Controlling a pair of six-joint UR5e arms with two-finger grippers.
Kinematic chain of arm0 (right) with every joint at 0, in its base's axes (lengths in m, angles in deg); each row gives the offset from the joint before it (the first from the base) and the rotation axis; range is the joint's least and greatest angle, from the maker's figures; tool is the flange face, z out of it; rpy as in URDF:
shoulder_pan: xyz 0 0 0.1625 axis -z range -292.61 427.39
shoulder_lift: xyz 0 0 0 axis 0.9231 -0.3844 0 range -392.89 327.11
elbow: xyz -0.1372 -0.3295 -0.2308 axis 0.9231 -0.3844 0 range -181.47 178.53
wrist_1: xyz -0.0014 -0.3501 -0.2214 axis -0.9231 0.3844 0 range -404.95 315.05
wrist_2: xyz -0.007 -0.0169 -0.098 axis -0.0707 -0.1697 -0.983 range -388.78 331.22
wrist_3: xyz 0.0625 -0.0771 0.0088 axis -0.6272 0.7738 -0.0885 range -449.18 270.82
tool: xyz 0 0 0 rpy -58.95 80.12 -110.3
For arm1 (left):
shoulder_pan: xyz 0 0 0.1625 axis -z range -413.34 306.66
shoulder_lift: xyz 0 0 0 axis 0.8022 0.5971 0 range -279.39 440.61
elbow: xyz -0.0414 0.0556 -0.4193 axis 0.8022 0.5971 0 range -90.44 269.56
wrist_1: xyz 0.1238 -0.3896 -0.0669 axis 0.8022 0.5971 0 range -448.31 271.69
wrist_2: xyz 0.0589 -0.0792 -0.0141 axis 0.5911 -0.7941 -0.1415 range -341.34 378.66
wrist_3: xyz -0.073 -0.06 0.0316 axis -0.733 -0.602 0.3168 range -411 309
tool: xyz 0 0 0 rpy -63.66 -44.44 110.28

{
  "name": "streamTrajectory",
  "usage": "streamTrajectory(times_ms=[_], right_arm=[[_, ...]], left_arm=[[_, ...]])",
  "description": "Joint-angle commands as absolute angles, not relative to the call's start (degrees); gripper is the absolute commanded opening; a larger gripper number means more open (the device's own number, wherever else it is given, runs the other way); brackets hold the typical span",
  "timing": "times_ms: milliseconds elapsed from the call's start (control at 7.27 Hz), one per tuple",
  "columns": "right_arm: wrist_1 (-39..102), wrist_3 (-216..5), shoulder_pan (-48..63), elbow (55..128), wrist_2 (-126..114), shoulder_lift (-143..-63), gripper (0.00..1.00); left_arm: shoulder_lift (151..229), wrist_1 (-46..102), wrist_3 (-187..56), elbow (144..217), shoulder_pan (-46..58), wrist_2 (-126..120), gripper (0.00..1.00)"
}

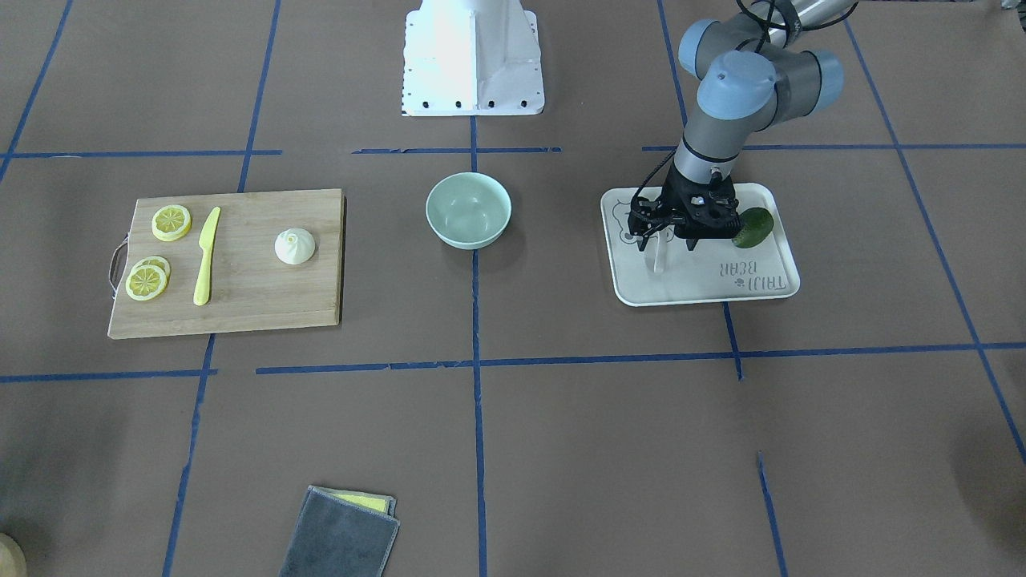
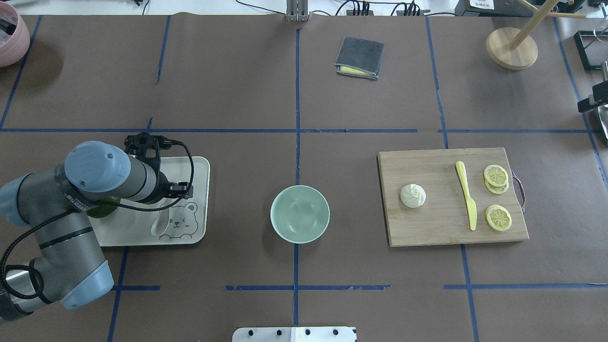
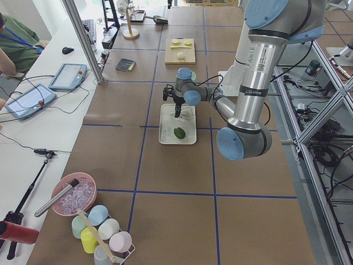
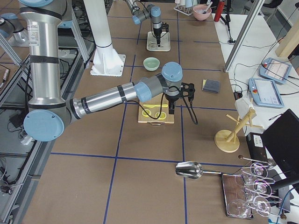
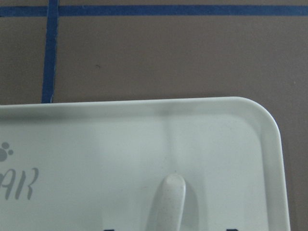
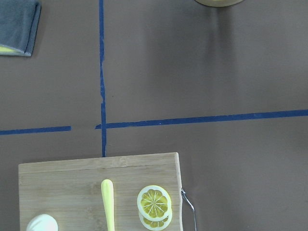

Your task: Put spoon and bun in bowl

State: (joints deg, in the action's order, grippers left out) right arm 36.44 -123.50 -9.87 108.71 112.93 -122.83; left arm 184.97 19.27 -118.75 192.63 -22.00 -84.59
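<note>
The pale spoon lies on the white tray, scoop toward the robot in the overhead view. My left gripper is lowered over the spoon's handle. Its jaws are open, one on each side of the handle. The white bun sits on the wooden cutting board and shows at the bottom of the right wrist view. The empty mint-green bowl stands mid-table between tray and board. My right gripper hangs above the board; it is open.
A green fruit lies on the tray beside my left gripper. A yellow knife and lemon slices lie on the board. A folded grey cloth lies at the far side of the table.
</note>
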Motion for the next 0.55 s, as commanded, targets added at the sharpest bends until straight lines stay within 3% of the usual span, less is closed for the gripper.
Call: streamTrajectory(times_ms=[0,138,413], right_arm=[[36.43,-126.95,-7.68,109.45,112.29,-121.67,1.0],[36.43,-127.49,-6.62,110.06,111.85,-121.57,1.0],[36.43,-131.43,-3.38,111.9,108.97,-121.48,1.0]], left_arm=[[184.76,19.27,-118.94,192.57,-22.31,-84.34,0.66],[184.68,19.27,-118.94,192.57,-22.31,-84.34,0.59],[184.59,19.27,-118.94,192.66,-22.31,-84.34,0.31]])
